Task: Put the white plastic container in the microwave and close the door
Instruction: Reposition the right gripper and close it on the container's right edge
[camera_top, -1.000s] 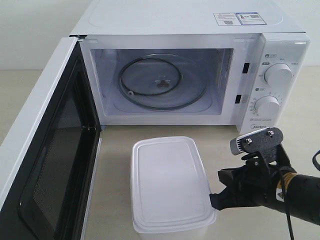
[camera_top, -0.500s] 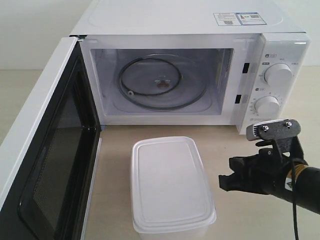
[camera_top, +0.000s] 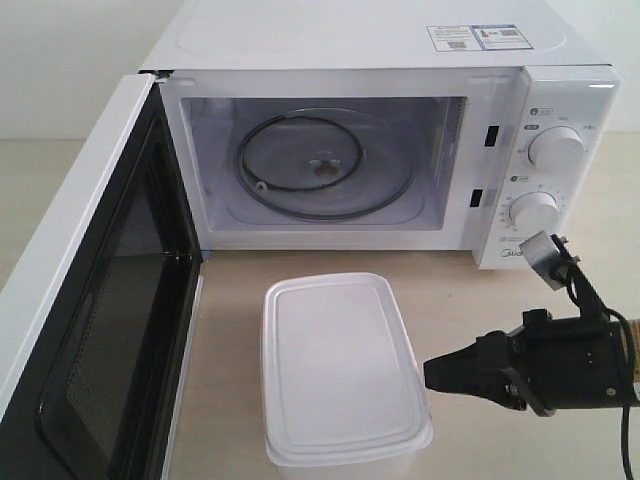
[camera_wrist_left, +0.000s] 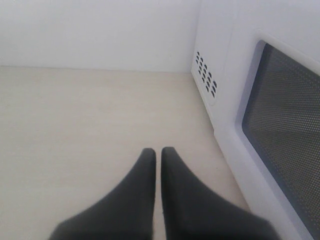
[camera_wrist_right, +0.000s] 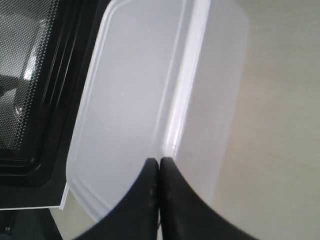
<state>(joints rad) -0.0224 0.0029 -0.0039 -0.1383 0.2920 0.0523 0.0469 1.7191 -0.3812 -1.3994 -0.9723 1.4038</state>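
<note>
Our right hand (camera_top: 432, 374) has its fingers pinched together and holds nothing, with the tips aimed at the long side of the white plastic container (camera_top: 338, 365). In the exterior view the box sits at 9 o'clock from that hand, just beside it, though we can't tell if they touch. It's on the table (camera_top: 455, 290), long axis running 6 to 12, straight toward the open microwave (camera_top: 360, 40). The left hand (camera_wrist_left: 158, 156), also pinched and empty, is out past the door (camera_top: 85, 290), so the right one is nearer.
</note>
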